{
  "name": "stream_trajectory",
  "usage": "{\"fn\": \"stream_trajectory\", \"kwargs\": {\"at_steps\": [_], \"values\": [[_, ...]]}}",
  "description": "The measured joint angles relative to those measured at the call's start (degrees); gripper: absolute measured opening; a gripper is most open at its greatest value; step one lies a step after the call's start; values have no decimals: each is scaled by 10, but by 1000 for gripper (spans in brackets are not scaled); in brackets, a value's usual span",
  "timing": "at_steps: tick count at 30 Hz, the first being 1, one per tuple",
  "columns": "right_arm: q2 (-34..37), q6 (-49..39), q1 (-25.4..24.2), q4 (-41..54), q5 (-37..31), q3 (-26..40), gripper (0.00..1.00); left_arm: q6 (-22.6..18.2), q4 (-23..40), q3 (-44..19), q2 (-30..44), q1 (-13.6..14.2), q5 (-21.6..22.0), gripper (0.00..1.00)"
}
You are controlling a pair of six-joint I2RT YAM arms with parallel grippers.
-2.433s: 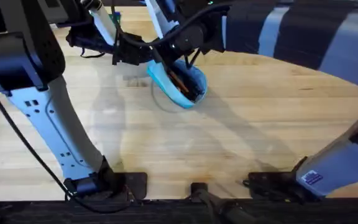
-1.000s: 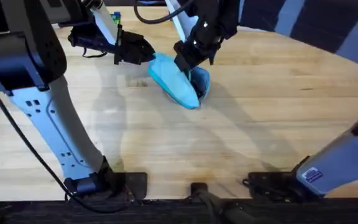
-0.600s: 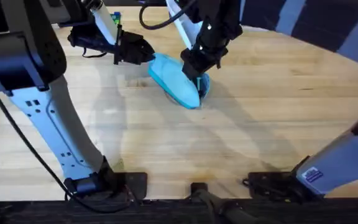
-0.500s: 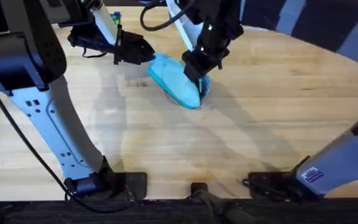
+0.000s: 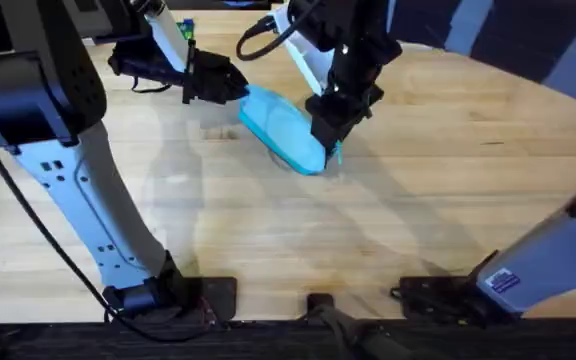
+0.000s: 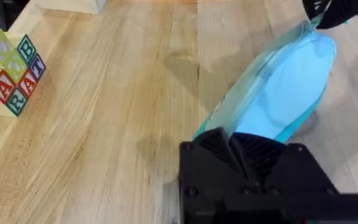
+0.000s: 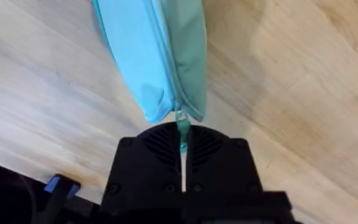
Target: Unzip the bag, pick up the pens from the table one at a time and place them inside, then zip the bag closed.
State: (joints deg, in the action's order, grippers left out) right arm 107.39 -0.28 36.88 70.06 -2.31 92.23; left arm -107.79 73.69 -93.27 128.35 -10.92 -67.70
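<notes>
My right gripper pinches the zipper tab of the soft turquoise fabric pouch, at 12 o'clock on the pale wooden table. My left gripper clamps its far end (anchoring). I should pull straight along the seam.

The middle of the table toward the arm bases is left bare, and passage there is unhindered. The far centre is taken up by the bag, with the left gripper and right gripper closed on its two ends. Lettered blocks are stood near the far left edge.
</notes>
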Motion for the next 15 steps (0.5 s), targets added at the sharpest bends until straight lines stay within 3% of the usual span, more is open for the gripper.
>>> {"fn": "stream_trajectory", "kwargs": {"at_steps": [10,15], "values": [[0,17,0,21,1,-2,34,0,4,0,0,1,0,42],[0,34,0,4,0,-33,35,0,4,0,0,1,2,42]]}}
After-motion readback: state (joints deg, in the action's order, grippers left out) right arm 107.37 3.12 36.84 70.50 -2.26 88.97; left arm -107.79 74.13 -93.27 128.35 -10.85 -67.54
